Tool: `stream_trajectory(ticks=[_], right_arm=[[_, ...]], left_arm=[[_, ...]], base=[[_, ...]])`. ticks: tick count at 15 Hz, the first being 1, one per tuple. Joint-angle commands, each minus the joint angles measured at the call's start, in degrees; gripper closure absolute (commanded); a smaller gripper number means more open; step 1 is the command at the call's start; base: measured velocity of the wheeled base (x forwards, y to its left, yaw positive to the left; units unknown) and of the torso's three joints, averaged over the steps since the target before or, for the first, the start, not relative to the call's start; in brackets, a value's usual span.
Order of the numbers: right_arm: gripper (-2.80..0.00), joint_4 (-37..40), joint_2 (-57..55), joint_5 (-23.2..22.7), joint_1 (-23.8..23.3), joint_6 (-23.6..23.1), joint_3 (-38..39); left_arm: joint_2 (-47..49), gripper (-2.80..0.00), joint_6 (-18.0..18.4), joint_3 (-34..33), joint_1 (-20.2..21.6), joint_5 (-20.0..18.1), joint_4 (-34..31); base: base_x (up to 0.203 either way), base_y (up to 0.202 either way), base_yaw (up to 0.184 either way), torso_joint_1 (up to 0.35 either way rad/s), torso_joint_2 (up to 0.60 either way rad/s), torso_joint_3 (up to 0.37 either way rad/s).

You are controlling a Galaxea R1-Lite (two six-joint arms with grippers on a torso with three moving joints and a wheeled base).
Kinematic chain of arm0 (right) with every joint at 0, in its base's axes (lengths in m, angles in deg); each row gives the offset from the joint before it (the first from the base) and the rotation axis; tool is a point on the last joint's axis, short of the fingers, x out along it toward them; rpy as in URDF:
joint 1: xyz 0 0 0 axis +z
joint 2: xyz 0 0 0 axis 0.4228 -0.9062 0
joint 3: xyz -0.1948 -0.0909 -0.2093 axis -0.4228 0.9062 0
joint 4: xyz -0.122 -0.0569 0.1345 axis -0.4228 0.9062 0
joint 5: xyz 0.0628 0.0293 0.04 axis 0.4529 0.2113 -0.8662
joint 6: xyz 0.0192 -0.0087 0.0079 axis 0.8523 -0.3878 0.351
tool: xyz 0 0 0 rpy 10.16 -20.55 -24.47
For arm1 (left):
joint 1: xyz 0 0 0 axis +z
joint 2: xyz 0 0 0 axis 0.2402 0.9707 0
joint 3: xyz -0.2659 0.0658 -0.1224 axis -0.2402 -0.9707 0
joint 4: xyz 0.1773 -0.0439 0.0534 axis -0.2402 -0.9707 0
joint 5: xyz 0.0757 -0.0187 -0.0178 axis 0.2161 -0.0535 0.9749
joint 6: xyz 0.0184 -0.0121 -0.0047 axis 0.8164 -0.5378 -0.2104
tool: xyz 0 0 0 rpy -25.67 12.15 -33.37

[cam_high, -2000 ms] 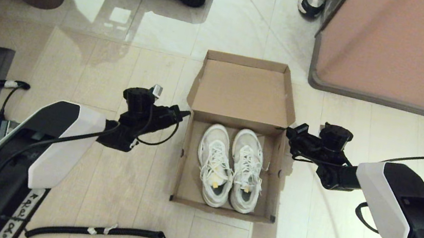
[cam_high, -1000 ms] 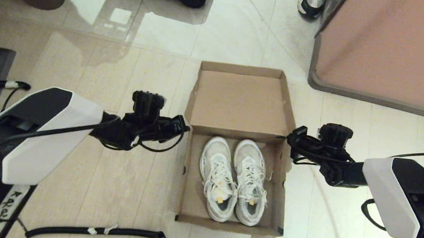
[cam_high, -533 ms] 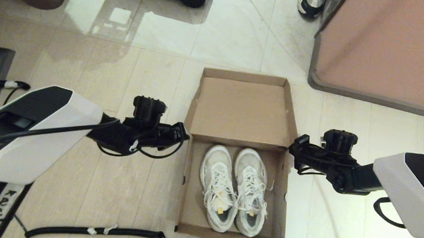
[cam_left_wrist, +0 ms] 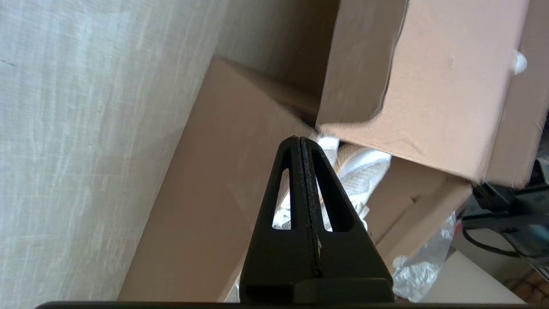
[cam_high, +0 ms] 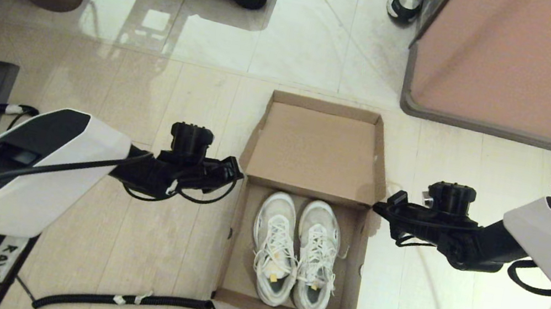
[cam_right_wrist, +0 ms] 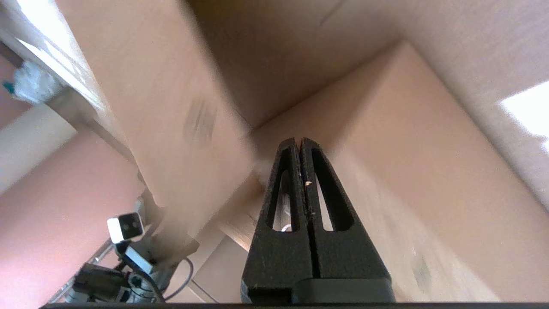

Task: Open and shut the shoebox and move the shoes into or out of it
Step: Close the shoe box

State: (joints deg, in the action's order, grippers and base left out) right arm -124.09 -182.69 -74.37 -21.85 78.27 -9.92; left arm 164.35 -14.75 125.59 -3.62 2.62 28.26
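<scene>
Cardboard shoebox (cam_high: pixel 316 150) open, shoes (cam_high: pixel 294 251) inside, unlabelled; both grippers' jaws closed, empty.

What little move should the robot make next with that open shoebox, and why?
Probably nudge the lid toward the shoes, starting to close the shoebox. The pair already sits inside, and the shut left end effector and right end effector sit at the lid's hinge corners, holding nothing.
</scene>
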Motion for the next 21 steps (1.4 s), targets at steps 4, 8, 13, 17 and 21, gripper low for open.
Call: stream_trajectory(ticks=[4, 8, 13, 17, 21], right_arm=[[0.0, -0.4, -1.7, 1.9, -1.2, -0.7, -1.4], [0.0, 1.6, -7.1, 3.4, -1.2, -0.4, -12.4], [0.0, 11.9, -16.2, 2.9, -1.1, 2.2, -34.1], [0.0, 12.3, -17.5, -1.2, -1.2, 10.2, -35.3], [0.0, 5.2, -17.5, -4.3, -1.6, 23.2, -35.3]], left_arm=[[-0.9, 0.0, -0.2, -0.9, 0.0, 0.1, 0.4], [-0.7, 0.0, -0.2, -0.9, 0.0, 0.1, 0.4], [0.1, 0.0, -0.2, -0.9, -0.1, 0.0, 0.4], [0.6, 0.0, -0.2, -0.5, -0.3, -0.1, 0.5], [0.9, 0.0, -0.2, -0.5, -0.4, -0.1, 0.5]], base=[[0.0, 0.0, 0.0, 0.0, 0.0, 0.0], [0.0, 0.0, 0.0, 0.0, 0.0, 0.0], [0.0, 0.0, 0.0, 0.0, 0.0, 0.0], [0.0, 0.0, 0.0, 0.0, 0.0, 0.0], [0.0, 0.0, 0.0, 0.0, 0.0, 0.0]])
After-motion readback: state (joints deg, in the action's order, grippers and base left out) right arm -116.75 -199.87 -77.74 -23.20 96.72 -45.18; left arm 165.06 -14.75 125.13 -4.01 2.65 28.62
